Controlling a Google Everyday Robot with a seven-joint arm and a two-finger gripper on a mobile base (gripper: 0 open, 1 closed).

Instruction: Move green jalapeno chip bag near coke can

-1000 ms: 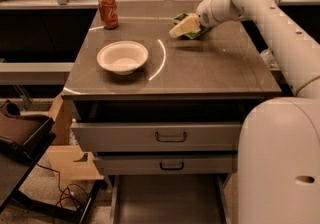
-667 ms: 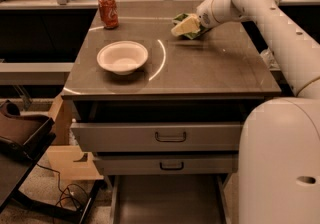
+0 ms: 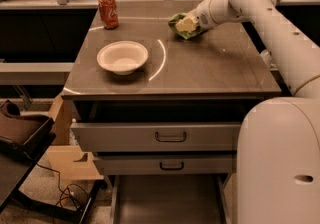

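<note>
The green jalapeno chip bag (image 3: 177, 20) is at the back of the table, right of centre, crumpled under my gripper. My gripper (image 3: 187, 24) reaches in from the right and is closing on the bag, with its yellowish fingers (image 3: 186, 24) covering most of it. The bag still rests on the tabletop. The coke can (image 3: 108, 10) stands upright at the back left corner of the table, well to the left of the bag and gripper.
A white bowl (image 3: 122, 57) sits on the grey table (image 3: 210, 68) left of centre, between can and front edge. My white arm (image 3: 280, 28) spans the right side. Two closed drawers (image 3: 170, 136) are below the tabletop. A dark chair (image 3: 20, 133) stands at the lower left.
The gripper at the bag has stayed at about the same height over the table. The can and the bowl have not moved.
</note>
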